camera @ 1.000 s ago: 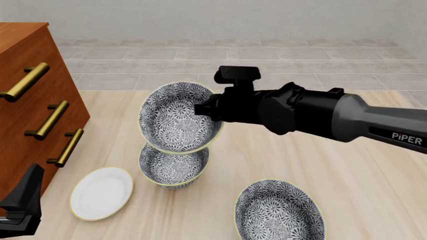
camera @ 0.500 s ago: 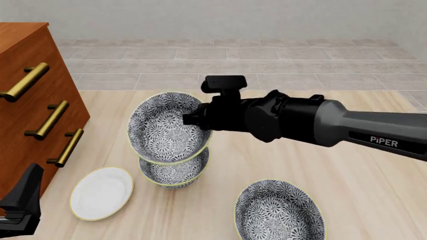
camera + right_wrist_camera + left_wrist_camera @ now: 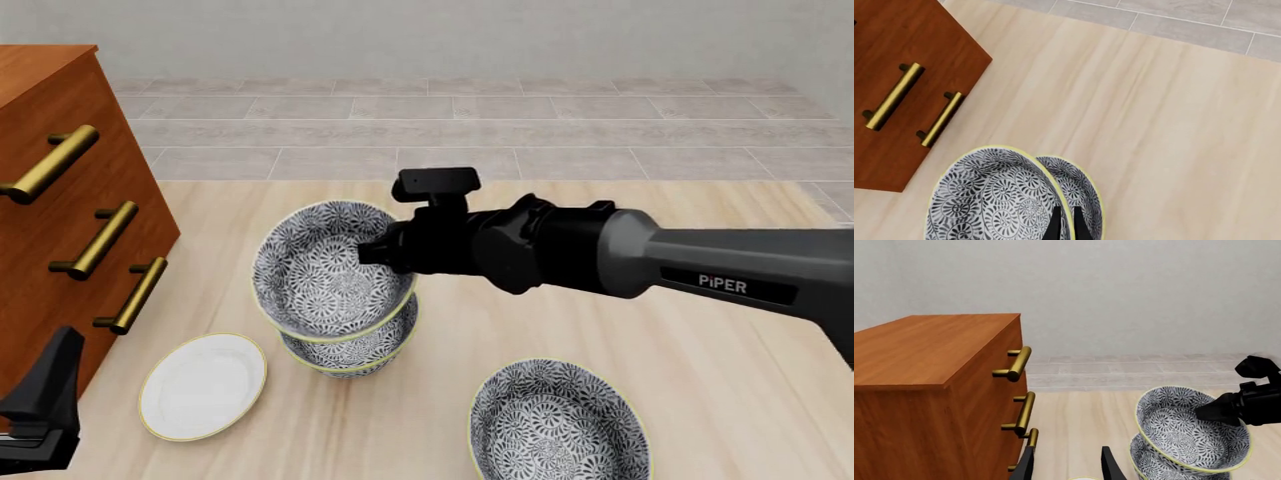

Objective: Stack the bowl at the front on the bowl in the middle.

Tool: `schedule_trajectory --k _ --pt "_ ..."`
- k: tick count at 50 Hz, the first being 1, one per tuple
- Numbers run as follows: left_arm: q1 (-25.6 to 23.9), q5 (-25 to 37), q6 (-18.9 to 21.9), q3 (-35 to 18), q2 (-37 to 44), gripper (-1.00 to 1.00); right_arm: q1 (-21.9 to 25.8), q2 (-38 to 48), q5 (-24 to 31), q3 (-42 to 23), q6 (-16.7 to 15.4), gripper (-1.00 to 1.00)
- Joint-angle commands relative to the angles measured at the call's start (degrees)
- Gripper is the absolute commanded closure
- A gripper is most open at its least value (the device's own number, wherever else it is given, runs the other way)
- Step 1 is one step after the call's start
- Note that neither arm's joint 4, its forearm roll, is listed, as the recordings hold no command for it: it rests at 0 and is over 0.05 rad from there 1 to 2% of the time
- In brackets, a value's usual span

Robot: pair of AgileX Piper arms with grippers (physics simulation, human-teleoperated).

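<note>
Right gripper (image 3: 380, 252) pinching the rim of the deep round grey-and-white floral bowl with the pale-yellow rim (image 3: 328, 270), fingers one inside and one outside the wall as the right wrist view shows (image 3: 1064, 225). I take this held bowl for the front one named in the task. It hangs tilted, mouth tipped toward the wooden drawer chest with brass handles (image 3: 60, 220) at the desk's left edge, just above the matching floral bowl (image 3: 354, 345) standing near the middle of the pale wood desk (image 3: 721, 360). Low side of the held bowl looks to be touching or nearly touching the lower bowl's rim; cannot tell which. My judgement: I am in the lowering-and-seating step. To do it well I would level the wrist so the two rims come parallel, centre the held bowl over the lower one, descend slowly, and only part the fingers once the bowl rests inside. Letting go while tilted risks it sliding off toward the flat white plate (image 3: 203, 386) near the desk's front-left corner. Third floral bowl (image 3: 561, 422) sits at the front edge, well apart. Left gripper (image 3: 1067, 465) idle near the chest, fingers spread, holding nothing.
</note>
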Motion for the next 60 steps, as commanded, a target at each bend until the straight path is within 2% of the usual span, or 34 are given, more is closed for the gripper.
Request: schedule_trajectory --k 1,12,34,60 --pt "-0.6 0.2 -0.4 0.1 0.0 -1.00 -0.3 0.3 -0.1 -0.5 -0.8 1.00" --pt "-0.4 0.3 -0.7 -0.4 0.0 -1.00 -1.7 3.6 -0.2 -2.1 -1.8 1.00" --pt "-0.4 0.5 -0.7 -0.4 0.0 -1.00 -2.3 7.8 -2.5 -1.6 -1.0 1.00" --pt "-0.1 0.6 -0.7 -1.0 0.0 -1.00 -2.4 7.8 -2.4 -1.8 -1.0 1.00"
